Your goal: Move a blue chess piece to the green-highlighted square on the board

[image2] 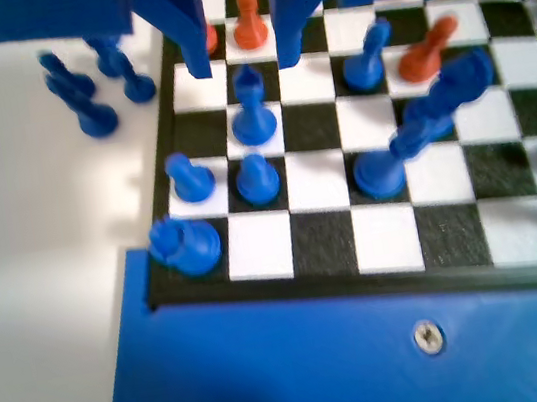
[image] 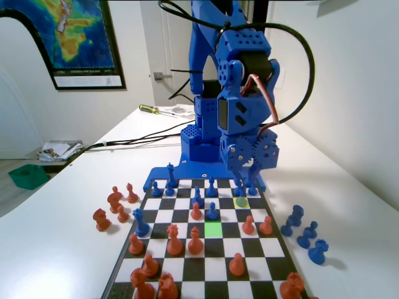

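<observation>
The board [image: 219, 269] runs from the blue arm's base toward the camera in the fixed view. My gripper [image: 245, 182] is low over the far right corner of the board. Right under it a blue chess piece [image: 241, 194] stands on a yellow-lit square. In the wrist view the jaws stand apart, and my gripper [image2: 242, 61] is open around the head of that bishop [image2: 252, 112] without touching it. The green-highlighted square [image: 213, 228] lies bare two rows nearer the camera and two columns to the left. A blue pawn [image: 212, 212] stands just behind it.
Orange pieces [image: 174, 240] crowd the near half of the board. More orange pieces [image: 114, 202] stand on the table to its left, and several blue ones [image: 303, 233] to its right. Blue pieces [image2: 255, 178] stand close around the bishop in the wrist view.
</observation>
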Available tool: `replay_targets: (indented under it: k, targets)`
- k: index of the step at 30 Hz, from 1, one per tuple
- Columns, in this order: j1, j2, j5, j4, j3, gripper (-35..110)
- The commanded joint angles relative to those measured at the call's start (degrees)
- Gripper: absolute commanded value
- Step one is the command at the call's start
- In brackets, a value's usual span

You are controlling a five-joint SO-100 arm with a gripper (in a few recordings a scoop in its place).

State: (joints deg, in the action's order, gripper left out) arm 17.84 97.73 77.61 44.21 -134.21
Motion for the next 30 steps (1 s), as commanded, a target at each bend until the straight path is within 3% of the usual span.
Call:
replay_targets:
  k: [1,30]
  targets:
    - [1.05,-0.62,0.7,0.35,3.34,13]
    - [0.53,-7.29,5.1,-4.75,1.05,10]
